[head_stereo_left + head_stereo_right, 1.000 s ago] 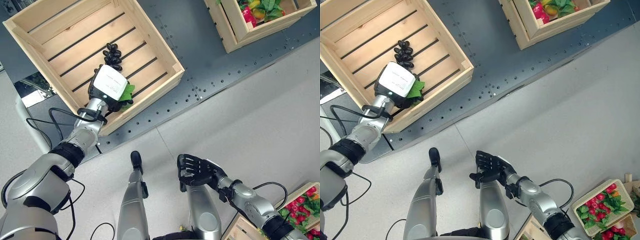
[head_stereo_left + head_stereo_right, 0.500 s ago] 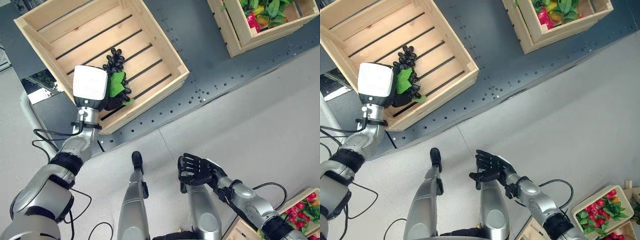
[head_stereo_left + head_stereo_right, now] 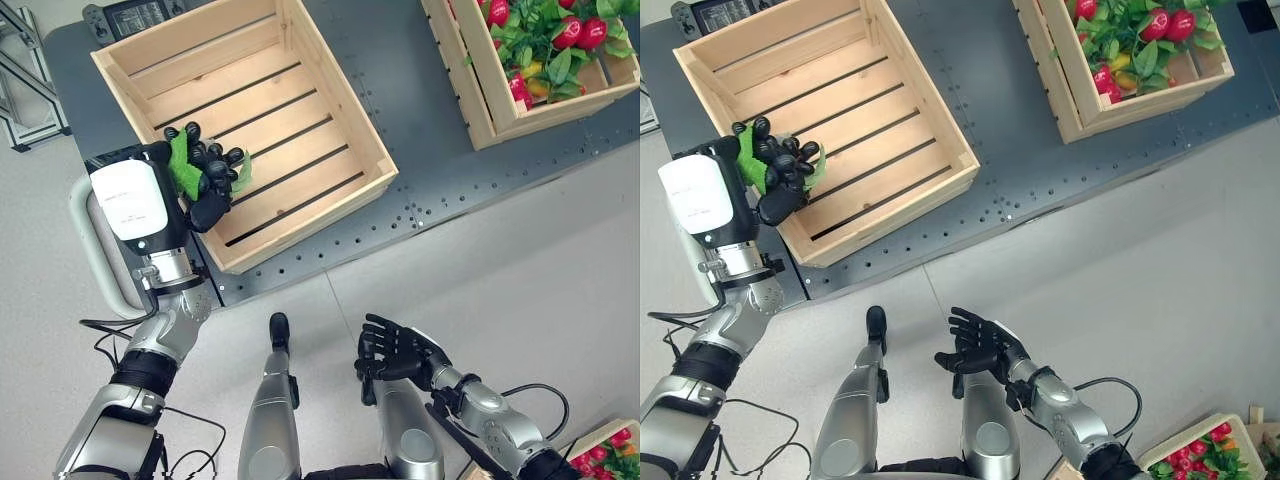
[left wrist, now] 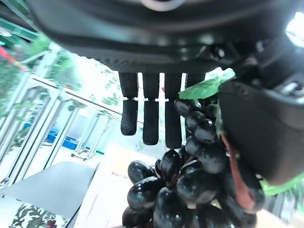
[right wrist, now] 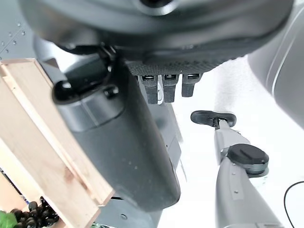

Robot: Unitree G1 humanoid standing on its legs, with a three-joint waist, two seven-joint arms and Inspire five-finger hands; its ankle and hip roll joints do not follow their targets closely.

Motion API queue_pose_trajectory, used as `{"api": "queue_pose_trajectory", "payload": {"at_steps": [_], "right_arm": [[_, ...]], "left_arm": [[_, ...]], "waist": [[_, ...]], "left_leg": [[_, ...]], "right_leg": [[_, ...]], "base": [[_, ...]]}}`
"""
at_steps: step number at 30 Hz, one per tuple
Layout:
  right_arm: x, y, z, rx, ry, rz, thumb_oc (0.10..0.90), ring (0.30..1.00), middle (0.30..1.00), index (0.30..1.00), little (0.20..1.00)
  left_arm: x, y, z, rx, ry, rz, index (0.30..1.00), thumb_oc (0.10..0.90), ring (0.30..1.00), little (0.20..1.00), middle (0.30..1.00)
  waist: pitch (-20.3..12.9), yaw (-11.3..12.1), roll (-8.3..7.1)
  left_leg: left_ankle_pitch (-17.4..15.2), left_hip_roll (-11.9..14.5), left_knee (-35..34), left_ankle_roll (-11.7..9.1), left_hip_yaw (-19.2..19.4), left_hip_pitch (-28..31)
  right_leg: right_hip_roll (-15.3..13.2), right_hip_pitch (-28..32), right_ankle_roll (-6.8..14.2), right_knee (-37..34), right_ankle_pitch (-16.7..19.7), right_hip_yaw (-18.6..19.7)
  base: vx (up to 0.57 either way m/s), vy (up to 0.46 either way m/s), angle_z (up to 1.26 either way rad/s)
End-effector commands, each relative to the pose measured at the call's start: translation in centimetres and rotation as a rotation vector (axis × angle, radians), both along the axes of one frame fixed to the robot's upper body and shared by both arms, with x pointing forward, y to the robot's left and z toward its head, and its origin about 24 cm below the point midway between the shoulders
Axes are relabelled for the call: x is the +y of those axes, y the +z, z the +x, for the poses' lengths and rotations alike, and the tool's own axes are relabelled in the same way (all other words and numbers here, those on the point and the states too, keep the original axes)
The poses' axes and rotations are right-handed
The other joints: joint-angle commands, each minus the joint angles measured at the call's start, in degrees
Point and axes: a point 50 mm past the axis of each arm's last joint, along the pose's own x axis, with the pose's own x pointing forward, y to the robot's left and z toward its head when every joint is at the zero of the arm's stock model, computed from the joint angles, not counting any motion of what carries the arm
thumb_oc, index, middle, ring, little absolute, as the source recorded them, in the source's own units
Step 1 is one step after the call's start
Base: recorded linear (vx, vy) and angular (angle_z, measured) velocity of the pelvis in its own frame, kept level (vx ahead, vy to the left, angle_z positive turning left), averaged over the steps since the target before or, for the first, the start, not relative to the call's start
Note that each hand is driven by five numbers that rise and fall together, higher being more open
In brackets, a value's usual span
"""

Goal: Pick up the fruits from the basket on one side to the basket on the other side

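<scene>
Grapes (image 3: 205, 165) are what I have in the left hand (image 3: 196, 185): a bunch of dark, glossy grapes with a green leaf (image 3: 181, 163), held up over the left edge of the empty wooden crate (image 3: 330, 110) on the dark perforated platform (image 3: 420, 150). From my left wrist view the thumb (image 4: 259, 128) presses against the side of the bunch (image 4: 190, 175) while the fingers (image 4: 151, 114) reach out nearly straight behind it, so I read the hand as pinching the grapes between thumb and fingers. In the head views the bunch sits clear of the crate's slatted floor, and I see nothing else lying inside that crate. My right hand (image 3: 395, 350) hangs high over the pale grey floor (image 3: 520, 270), well apart from both crates, with its fingers loosely spread and nothing in it; its wrist view shows the fingers (image 5: 164, 88) relaxed. Farther along the platform, to my right, stands the second wooden crate (image 3: 490, 100), heaped with red and yellow fruit (image 3: 575, 30) among green leaves. Another small crate of red fruit (image 3: 1200, 462) shows on the floor at the lower right corner. A dark device (image 3: 135, 15) lies on the platform just beyond the empty crate
</scene>
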Motion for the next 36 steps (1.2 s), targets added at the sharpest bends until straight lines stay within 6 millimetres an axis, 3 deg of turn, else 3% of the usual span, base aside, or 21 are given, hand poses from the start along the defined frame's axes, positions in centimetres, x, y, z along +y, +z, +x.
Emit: {"api": "queue_pose_trajectory", "payload": {"at_steps": [1,10,17,27,36], "right_arm": [[-0.5,3.7,0.7,-0.211,-0.067,0.079,0.8,0.9,0.9,0.9,0.9],[-2.0,6.0,0.3,-0.348,-0.15,0.054,0.8,0.9,0.9,0.9,0.9],[-3.9,9.6,0.7,-0.519,-0.197,0.058,0.8,0.9,0.9,0.9,0.9],[-5.1,17.6,2.3,-0.895,-0.231,0.073,0.8,0.9,0.9,0.9,0.9],[-3.7,22.6,2.5,-1.122,-0.137,0.202,0.8,0.9,0.9,0.9,0.9]], "left_arm": [[-2.0,6.6,-0.8,-0.464,-0.15,-0.05,0.3,0.4,0.3,0.3,0.3],[-3.0,5.9,-4.3,-0.554,-0.332,-0.213,0.3,0.4,0.3,0.3,0.3],[-4.2,6.0,-6.3,-0.512,-0.68,-0.517,0.3,0.4,0.3,0.3,0.3],[-5.1,5.9,-5.6,-0.349,-0.903,-0.715,0.3,0.4,0.3,0.3,0.3],[-6.5,6.5,-4.7,-0.215,-1.054,-0.755,0.3,0.4,0.3,0.3,0.3]], "waist": [[-3.17,1.0,0.19],[-11.76,0.92,1.67],[-17.66,0.88,2.23],[-21.7,1.39,3.8],[-23.61,2.55,4.3]], "left_leg": [[-7.86,-0.84,1.83,-1.43,1.5,4.43],[-6.64,0.03,-5.31,-2.34,0.77,12.43],[-7.51,1.13,-5.59,-3.06,0.84,15.42],[-9.52,1.33,-5.59,-2.85,1.36,19.32],[-10.3,1.4,-5.59,-2.56,1.53,20.67]], "right_leg": [[-0.81,-1.39,-0.3,-2.67,6.28,-0.06],[-0.48,7.49,-0.49,-8.94,6.04,-1.9],[-0.44,12.71,-0.42,-12.96,7.1,-2.97],[-1.63,17.09,0.25,-15.92,7.92,-3.52],[-1.87,17.91,0.41,-15.86,7.75,-3.72]], "base": [[0.03,-0.033,0.06],[0.07,-0.029,0.13],[0.05,-0.054,0.07],[0.01,-0.014,-0.05],[0.0,-0.01,-0.02]]}}
